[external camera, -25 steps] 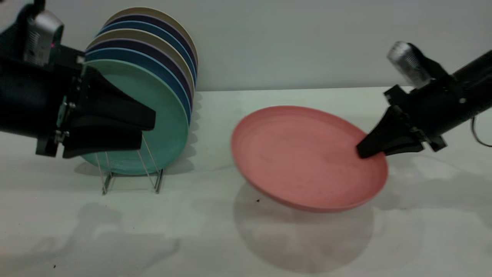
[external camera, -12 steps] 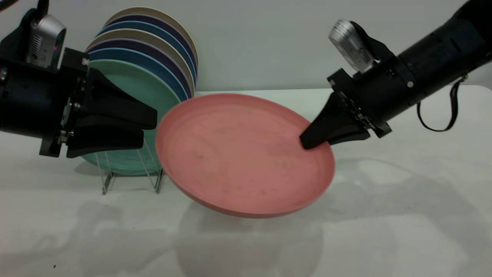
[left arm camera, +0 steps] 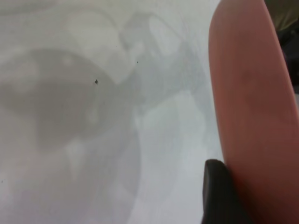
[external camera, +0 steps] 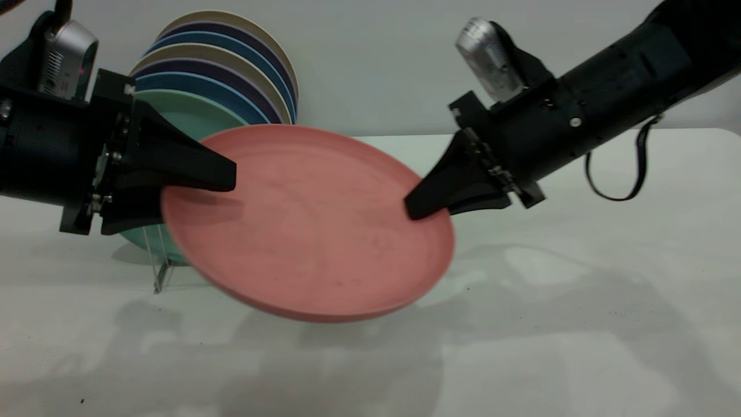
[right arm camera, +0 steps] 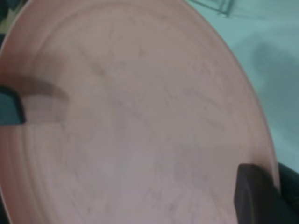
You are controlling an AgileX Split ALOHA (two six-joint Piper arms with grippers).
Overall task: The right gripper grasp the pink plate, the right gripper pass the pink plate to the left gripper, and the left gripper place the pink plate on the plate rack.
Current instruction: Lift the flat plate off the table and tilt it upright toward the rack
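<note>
Salmon-pink, the pink plate [external camera: 307,223] has been carried leftward off the table over the last second, and its near-left rim is now set between the spread fingers of the left gripper [external camera: 200,194], not yet clamped. Its far-right rim is pinched by the right gripper [external camera: 418,207]. Behind the plate, the plate rack [external camera: 159,269] is already loaded, so the handover is judged imminent.
</note>
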